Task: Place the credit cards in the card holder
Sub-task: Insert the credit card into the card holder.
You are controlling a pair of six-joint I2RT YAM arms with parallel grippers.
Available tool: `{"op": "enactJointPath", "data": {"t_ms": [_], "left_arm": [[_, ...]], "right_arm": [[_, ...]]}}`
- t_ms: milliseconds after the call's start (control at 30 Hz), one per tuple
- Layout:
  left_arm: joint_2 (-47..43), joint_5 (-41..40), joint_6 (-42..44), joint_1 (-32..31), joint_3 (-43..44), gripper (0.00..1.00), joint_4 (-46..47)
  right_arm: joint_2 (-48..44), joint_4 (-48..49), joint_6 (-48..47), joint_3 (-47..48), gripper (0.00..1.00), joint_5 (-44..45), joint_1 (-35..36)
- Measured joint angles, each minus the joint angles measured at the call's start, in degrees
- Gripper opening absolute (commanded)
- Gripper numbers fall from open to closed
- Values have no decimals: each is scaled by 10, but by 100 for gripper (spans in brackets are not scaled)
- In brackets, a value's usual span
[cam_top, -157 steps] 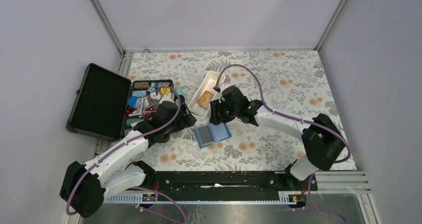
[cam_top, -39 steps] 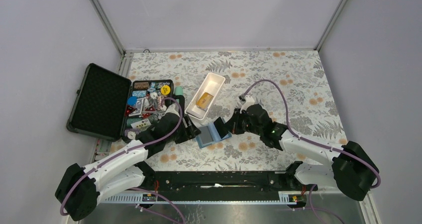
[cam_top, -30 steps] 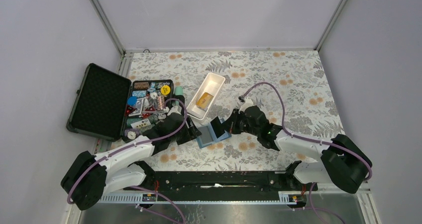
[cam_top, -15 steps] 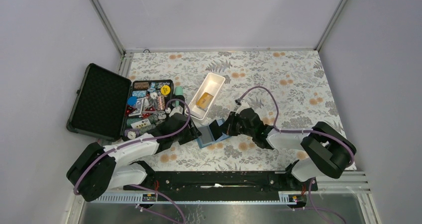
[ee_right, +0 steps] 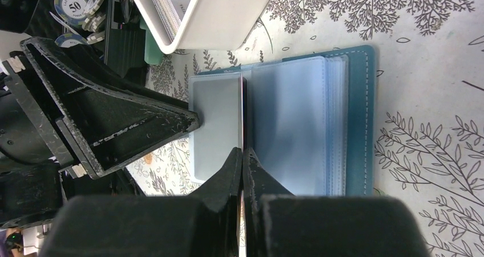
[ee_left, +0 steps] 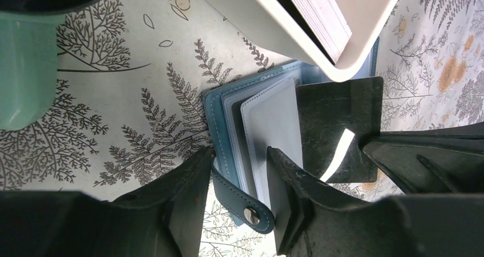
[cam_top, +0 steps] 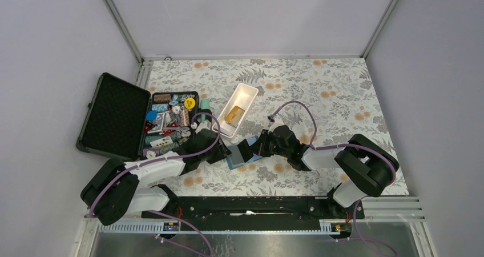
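- While the R gripper (ee_right: 242, 154) is pinched tight on the dark card (ee_left: 334, 114), I hold that card edge-on over the card holder (ee_right: 291, 120). The holder lies open on the flowered cloth (ee_left: 114, 125), just beside the near end of the white tray (cam_top: 249, 87).
- L gripper (ee_left: 241, 154) is part spread, fingers (ee_left: 182, 200) over the holder's left leaf by the snap tab (ee_left: 249, 214). Can't tell from either cam whether they press on it or only hover.
- Card's leading edge sits at the fold, btw the grey left sleeve and the stack of clear sleeves (R wrist cam shows it only as a thin line).
- To do this step well, imo: get the L fingers firm on the left leaf first, so the holder can't skate on the cloth when the card pushes.
- Then tip the card flatter and lead w/ one corner into the sleeve mouth. Slide it along the sleeve, not down into the spine.
- Go slow: the thin sleeve will prob buckle, or the card will jam, if the angle is steep.
- Don't release w/ the R gripper until most of the card is inside.
- Golden card (cam_top: 233, 115) lies in the tray, not yet picked, so I judge the task short of halfway.
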Motion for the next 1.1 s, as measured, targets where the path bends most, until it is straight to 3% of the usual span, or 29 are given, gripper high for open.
{"op": "enactJointPath", "data": {"t_ms": [1100], "left_arm": [[21, -15, 3, 1, -3, 18, 18]], "right_arm": [[67, 66, 4, -6, 0, -2, 2]]}}
